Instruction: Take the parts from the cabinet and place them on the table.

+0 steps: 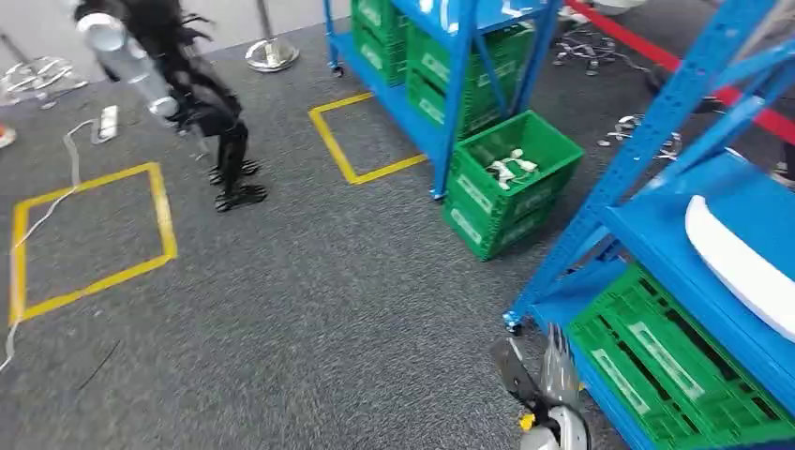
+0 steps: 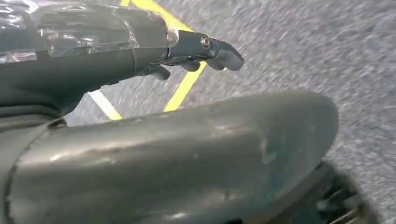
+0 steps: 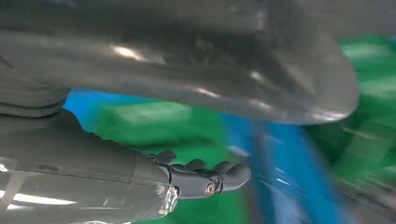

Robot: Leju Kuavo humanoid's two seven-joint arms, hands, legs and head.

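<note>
The blue cabinet (image 1: 656, 141) rises on my right, with green crates (image 1: 675, 375) on its lowest shelf and a white curved part (image 1: 741, 267) on the shelf above. A green crate (image 1: 553, 141) stands on the floor by a second blue rack and holds small white parts (image 1: 511, 169). My right hand (image 1: 548, 380) hangs low in front of the cabinet's corner post, fingers stretched apart and holding nothing; the right wrist view shows its dark fingers (image 3: 205, 175) against blurred blue and green. My left hand (image 2: 205, 49) hangs over grey carpet, fingers out and holding nothing.
Grey carpet carries yellow taped squares (image 1: 89, 239) at left and another (image 1: 361, 141) ahead. A dark-legged figure with a silver arm (image 1: 202, 103) stands at the far left. Cables (image 1: 70, 150), a stanchion base (image 1: 272, 54) and a red barrier tape (image 1: 694, 75) lie further back.
</note>
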